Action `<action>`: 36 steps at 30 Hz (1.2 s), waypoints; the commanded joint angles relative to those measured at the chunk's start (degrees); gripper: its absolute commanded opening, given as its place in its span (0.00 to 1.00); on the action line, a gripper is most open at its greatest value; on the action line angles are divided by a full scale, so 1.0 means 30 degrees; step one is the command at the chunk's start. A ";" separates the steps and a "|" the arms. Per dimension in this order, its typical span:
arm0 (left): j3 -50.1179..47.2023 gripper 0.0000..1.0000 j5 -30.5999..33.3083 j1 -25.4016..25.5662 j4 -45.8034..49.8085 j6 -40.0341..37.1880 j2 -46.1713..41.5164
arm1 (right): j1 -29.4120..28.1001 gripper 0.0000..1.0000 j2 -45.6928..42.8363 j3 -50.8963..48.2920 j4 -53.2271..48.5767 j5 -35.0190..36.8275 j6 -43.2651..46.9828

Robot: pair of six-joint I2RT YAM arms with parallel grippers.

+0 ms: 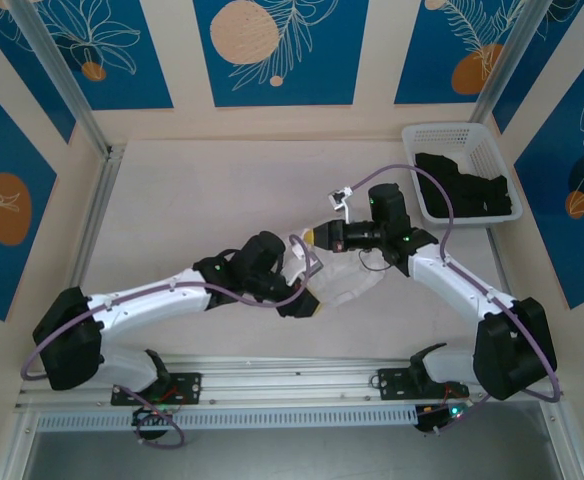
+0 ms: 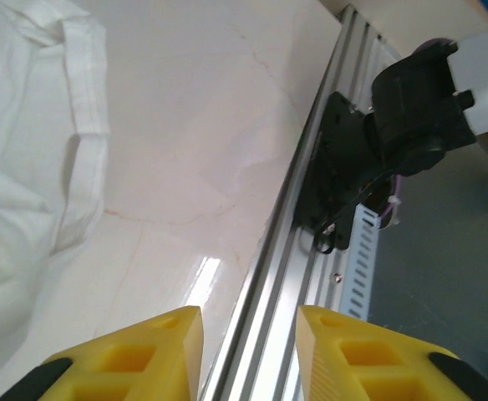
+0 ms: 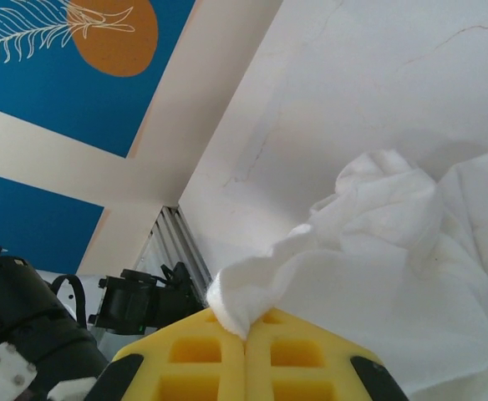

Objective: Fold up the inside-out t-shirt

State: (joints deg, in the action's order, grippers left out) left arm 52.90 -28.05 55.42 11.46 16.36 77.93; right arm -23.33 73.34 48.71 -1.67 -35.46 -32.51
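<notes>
near edge: aluminium rail (image 2: 286, 251) runs along the near side of the table (image 1: 192, 200), with both arm bases bolted to it.
left gripper: left gripper (image 2: 250, 334) is held well above the table beside the shirt; yellow jaws stand apart with nothing between them, so it grasps nothing.
task item: inside-out t-shirt (image 3: 411, 276) lies bunched and wrinkled at the table's middle, between the two grippers. a hemmed edge hangs just left of the left gripper's line of sight, not touching its jaws.
right gripper: right gripper (image 3: 246, 322), just beyond the heap, is clenched on a small pinch of white cloth. the pinch stands up from between the pressed-together jaws, and the cloth trails away to the right.
far right: white basket (image 1: 442, 135) holds a black garment (image 1: 467, 190), well apart from the work.
step in hand: judged early. the shirt is a crumpled heap, not spread, and no fold is formed. one arm holds it, the other is free.
next move calls for: the left gripper to reach left onto the hemmed edge and close on a single layer. then both arms would draw apart to spread the shirt flat before any fold.
</notes>
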 commanded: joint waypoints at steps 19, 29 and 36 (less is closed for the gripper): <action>0.2530 0.25 1.2299 -0.0967 0.3849 0.1051 0.0013 | 0.0065 0.00 -0.0907 -0.0669 0.0604 0.0248 0.0205; -0.0555 0.01 0.3713 -0.0899 0.0632 -0.0756 -0.1711 | -0.0199 0.00 -0.2429 -0.0705 -0.4798 0.4789 0.2937; -0.0825 0.01 0.0473 0.1495 -0.1719 -0.1368 0.0784 | -0.0614 0.04 -0.5095 -0.2814 -0.8977 1.0951 0.1783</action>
State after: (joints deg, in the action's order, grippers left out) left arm 50.61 -18.79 57.23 11.00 14.37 77.19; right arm -24.58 60.12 42.76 -19.49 -13.72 -25.96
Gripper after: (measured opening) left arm 0.045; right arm 0.061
